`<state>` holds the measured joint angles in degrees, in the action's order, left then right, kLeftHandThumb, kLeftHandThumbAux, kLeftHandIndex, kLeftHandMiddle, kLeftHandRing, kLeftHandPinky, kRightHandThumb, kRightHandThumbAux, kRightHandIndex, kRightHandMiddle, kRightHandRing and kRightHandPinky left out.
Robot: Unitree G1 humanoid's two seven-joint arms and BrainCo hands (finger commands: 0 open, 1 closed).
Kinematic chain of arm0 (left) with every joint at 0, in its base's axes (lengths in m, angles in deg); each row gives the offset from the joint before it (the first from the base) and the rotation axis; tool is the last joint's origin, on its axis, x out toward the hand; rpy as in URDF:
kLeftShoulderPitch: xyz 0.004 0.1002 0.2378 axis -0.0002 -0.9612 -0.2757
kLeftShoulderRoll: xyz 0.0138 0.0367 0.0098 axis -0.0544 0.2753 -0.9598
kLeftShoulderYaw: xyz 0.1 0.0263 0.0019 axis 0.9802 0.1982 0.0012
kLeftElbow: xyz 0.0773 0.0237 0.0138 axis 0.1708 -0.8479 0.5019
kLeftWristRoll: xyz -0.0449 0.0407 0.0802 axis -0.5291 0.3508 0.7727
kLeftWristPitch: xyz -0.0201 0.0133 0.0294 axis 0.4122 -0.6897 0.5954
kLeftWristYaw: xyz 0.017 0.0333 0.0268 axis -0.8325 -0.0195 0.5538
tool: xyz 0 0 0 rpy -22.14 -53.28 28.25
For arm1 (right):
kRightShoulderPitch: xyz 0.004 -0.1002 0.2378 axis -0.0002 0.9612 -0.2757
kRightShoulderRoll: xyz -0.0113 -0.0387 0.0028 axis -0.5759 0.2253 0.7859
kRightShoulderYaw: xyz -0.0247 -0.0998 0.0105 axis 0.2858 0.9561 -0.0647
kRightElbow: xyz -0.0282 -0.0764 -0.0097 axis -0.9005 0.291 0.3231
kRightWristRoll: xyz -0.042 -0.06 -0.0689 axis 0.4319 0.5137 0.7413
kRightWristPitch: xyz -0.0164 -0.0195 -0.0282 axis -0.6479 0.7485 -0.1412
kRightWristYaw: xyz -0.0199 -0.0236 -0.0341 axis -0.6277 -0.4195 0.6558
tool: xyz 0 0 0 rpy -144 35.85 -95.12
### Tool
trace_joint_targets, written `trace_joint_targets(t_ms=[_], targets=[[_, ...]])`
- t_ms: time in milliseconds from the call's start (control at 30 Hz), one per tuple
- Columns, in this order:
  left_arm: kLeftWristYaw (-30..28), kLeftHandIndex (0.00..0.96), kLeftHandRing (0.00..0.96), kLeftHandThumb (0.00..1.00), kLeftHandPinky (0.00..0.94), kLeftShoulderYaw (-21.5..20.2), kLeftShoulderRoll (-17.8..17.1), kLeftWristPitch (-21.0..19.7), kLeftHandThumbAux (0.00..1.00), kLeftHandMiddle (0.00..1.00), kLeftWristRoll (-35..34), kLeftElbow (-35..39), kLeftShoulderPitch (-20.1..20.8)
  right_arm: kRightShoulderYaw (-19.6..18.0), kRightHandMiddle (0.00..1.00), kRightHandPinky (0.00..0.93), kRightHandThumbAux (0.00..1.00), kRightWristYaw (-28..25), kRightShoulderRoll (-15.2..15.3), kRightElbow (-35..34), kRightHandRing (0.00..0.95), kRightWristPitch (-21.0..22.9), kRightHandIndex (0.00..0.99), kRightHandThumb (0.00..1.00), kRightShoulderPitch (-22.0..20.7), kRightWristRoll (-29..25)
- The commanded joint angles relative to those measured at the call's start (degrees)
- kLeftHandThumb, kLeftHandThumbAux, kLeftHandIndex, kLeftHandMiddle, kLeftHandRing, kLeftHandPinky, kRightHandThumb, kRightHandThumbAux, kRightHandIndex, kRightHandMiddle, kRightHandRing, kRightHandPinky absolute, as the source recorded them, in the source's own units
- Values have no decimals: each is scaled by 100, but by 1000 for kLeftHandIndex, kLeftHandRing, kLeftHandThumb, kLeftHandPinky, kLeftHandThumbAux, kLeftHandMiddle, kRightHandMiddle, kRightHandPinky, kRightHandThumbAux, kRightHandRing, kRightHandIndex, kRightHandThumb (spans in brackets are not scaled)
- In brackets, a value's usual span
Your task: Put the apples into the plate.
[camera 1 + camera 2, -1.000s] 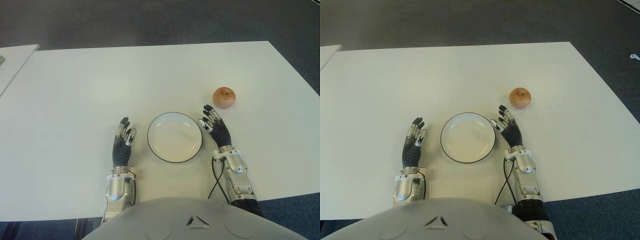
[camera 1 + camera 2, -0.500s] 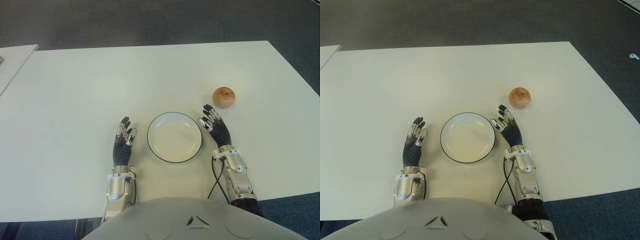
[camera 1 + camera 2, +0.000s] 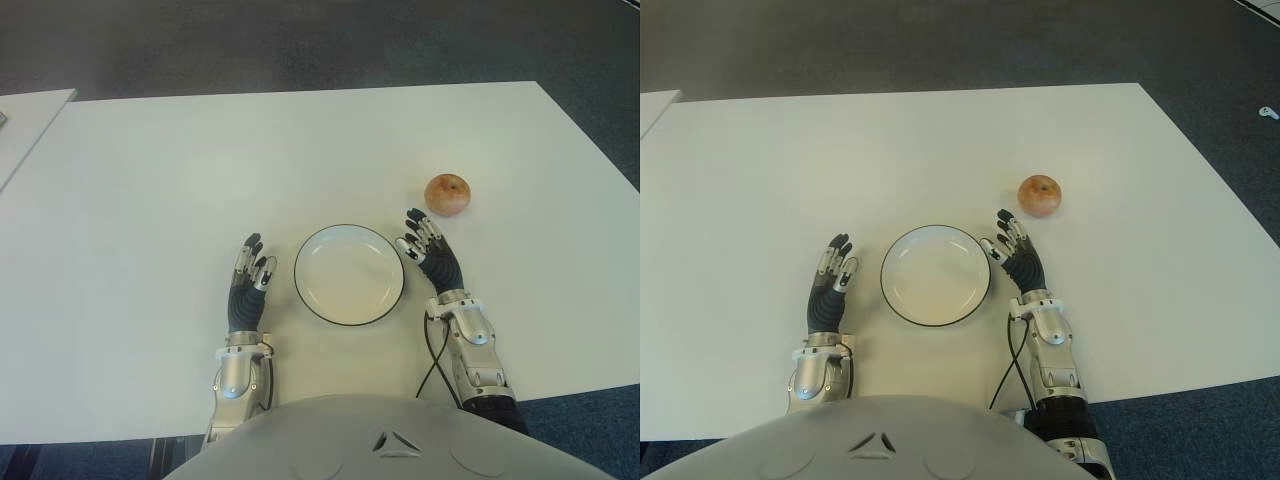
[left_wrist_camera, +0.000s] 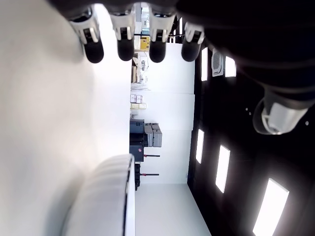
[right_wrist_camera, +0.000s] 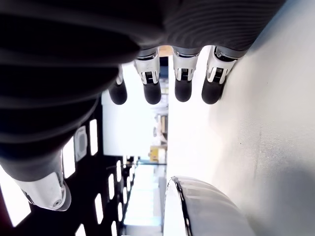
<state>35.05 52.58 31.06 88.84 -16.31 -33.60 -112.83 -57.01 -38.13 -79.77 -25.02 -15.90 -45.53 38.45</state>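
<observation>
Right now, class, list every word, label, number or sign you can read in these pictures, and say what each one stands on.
None can be read: the apple, the plate, the table and both hands show no legible text.
The room beyond the left hand's fingers holds shelves and boxes, with any markings too small to read.

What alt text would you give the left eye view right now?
An empty white plate sits on a white table between the robot's open left hand and open right hand. One apple lies on the table just beyond the right hand, untouched.
</observation>
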Motion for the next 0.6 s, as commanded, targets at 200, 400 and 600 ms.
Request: trace_joint_targets(t_ms=[200, 400, 600], targets=[[61, 0, 0, 10, 0, 38, 209, -153, 389, 0, -16, -210, 59, 46, 0, 0, 591, 174, 415, -85, 0, -1060, 0, 155, -327, 775], [66, 0, 0, 9, 0, 55, 226, -152, 402, 0, 6, -301, 125, 73, 0, 0, 515, 921, 803, -126, 0, -2017, 0, 157, -609, 2152], [76, 0, 0, 12, 0, 83, 295, -102, 410, 0, -27, -393, 199, 71, 0, 0, 440, 1453, 1149, -531, 0, -2239, 0, 169, -797, 3203]])
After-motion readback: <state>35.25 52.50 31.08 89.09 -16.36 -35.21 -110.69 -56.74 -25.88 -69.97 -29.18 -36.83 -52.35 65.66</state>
